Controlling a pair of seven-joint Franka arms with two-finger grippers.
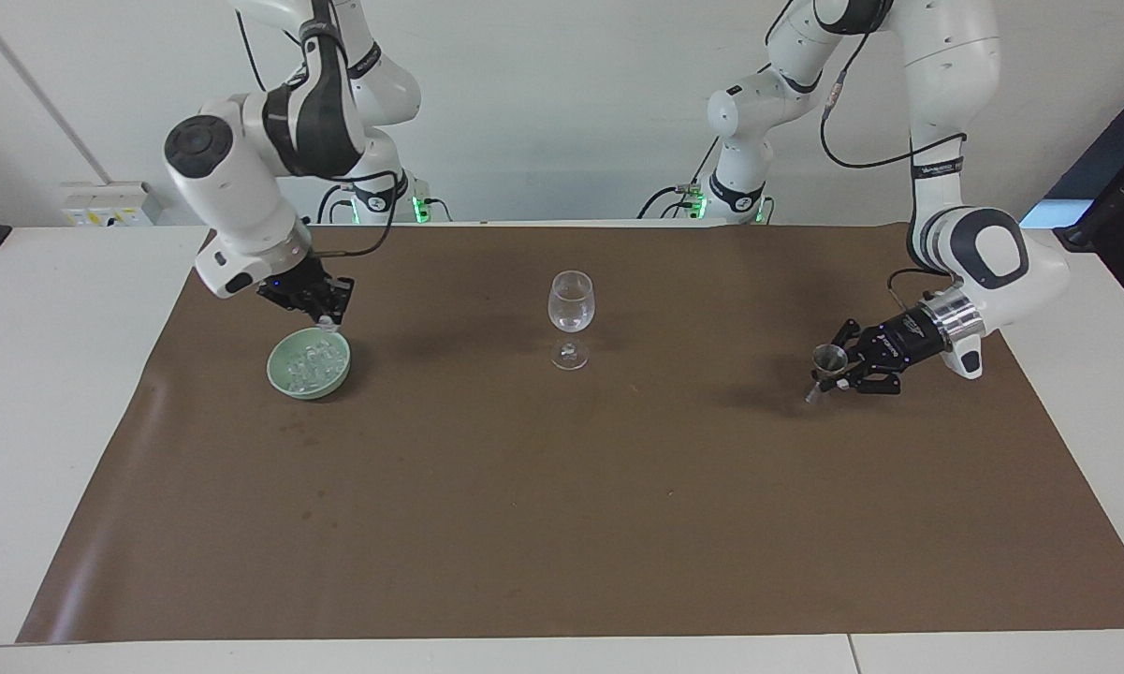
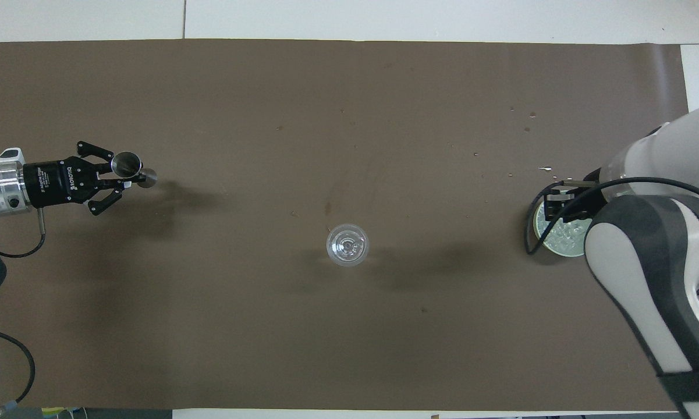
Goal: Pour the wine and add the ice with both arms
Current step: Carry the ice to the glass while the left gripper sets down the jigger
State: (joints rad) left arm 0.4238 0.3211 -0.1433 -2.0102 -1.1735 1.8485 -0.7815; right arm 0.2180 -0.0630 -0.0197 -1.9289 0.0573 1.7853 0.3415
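A clear wine glass [image 1: 571,304] stands mid-mat with a little clear liquid in it; it also shows in the overhead view [image 2: 347,245]. A pale green bowl [image 1: 285,377] holds the ice [image 1: 311,363], a heap of small clear cubes, toward the right arm's end. My right gripper [image 1: 325,318] hangs just above the bowl, shut on a small clear ice cube; the arm covers part of the bowl [image 2: 544,241] from overhead. My left gripper [image 1: 838,367] is shut on a metal jigger [image 1: 828,358], tilted, low over the mat toward the left arm's end.
A brown mat [image 1: 562,524] covers the white table [image 1: 47,393]. Small water drops [image 2: 528,119] lie on the mat, farther from the robots than the bowl. A black cable [image 2: 17,355] loops at the mat's corner by the left arm.
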